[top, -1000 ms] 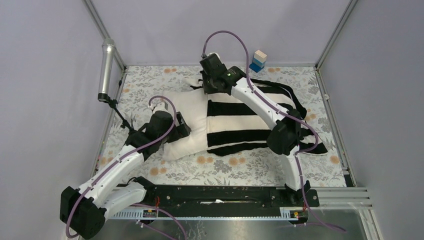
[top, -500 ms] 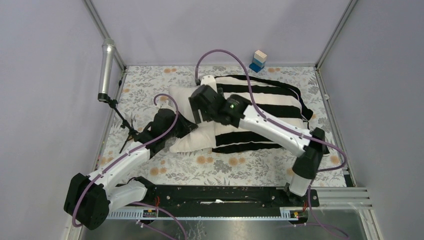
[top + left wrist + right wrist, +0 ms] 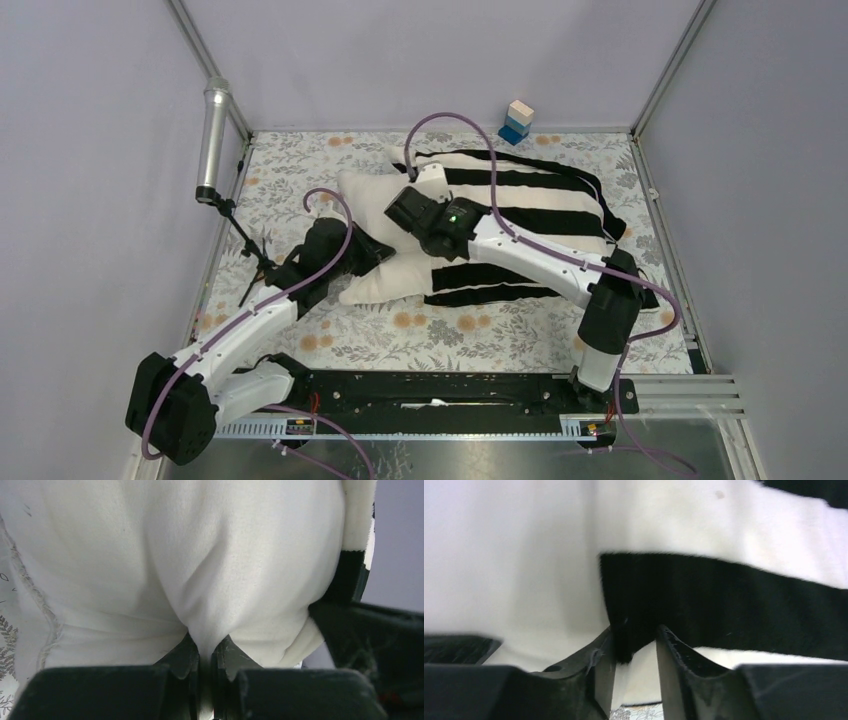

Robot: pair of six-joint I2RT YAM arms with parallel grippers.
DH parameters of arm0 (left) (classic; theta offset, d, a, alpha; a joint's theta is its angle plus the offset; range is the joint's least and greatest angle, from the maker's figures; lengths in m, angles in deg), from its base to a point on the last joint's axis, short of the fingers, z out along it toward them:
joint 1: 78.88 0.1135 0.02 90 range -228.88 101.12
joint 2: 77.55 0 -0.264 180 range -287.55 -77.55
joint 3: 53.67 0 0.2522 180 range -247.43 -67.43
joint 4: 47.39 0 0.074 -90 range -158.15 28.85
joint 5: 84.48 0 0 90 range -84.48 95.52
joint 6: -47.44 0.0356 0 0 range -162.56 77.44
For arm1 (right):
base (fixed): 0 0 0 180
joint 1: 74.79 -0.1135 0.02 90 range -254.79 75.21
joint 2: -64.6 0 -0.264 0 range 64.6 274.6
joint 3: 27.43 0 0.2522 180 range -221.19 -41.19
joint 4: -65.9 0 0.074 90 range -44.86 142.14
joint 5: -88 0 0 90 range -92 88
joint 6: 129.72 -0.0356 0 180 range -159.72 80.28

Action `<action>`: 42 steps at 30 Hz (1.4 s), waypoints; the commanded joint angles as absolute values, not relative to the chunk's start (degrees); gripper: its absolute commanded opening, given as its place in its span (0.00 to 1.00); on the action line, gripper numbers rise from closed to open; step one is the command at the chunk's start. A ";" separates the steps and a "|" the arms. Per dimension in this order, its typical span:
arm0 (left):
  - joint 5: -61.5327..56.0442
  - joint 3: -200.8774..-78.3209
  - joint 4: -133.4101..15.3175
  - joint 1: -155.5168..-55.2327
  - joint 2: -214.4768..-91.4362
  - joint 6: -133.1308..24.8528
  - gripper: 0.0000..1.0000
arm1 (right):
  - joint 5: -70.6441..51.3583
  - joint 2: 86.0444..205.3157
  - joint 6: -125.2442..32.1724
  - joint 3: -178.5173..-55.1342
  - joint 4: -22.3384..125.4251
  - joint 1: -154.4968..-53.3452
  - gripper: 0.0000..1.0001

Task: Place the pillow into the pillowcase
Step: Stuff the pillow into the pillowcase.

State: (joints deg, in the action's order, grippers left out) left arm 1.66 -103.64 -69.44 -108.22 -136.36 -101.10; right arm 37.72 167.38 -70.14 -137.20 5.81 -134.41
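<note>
Pillow (image 3: 372, 200) is lodged partly inside the pillowcase (image 3: 530, 190), its cream end seen protruding from the mouth. A fold of that end is pinched tight by the left gripper (image 3: 205, 656). The mouth's black hem is straddled by the right gripper (image 3: 634, 650), jaws narrowly parted, unclamped. Floral table covering (image 3: 290, 165) is exposed beyond that mouth.

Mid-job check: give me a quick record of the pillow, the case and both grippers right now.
pillow: left end bare, the rest under the case
case: striped, drawn over the pillow's right part
left gripper: shut, pinching a fold of the pillow's bare end
right gripper: at the case's open edge; black hem between the fingers, a gap shows, grip unclear
task: not done, the pillow's left end is out
</note>
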 commanded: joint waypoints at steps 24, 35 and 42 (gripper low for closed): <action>2.72 -129.25 -73.79 -116.05 -137.62 -90.20 0.64 | 11.50 163.36 -62.98 -177.67 2.91 -123.25 0.00; 12.94 -154.63 -93.67 -114.31 -132.34 -87.59 0.92 | 10.23 159.19 -63.52 -183.63 2.35 -109.64 0.00; 19.70 -149.05 -97.96 -114.21 -124.87 -98.80 0.81 | 16.52 155.43 -62.68 -180.60 9.53 -107.77 0.00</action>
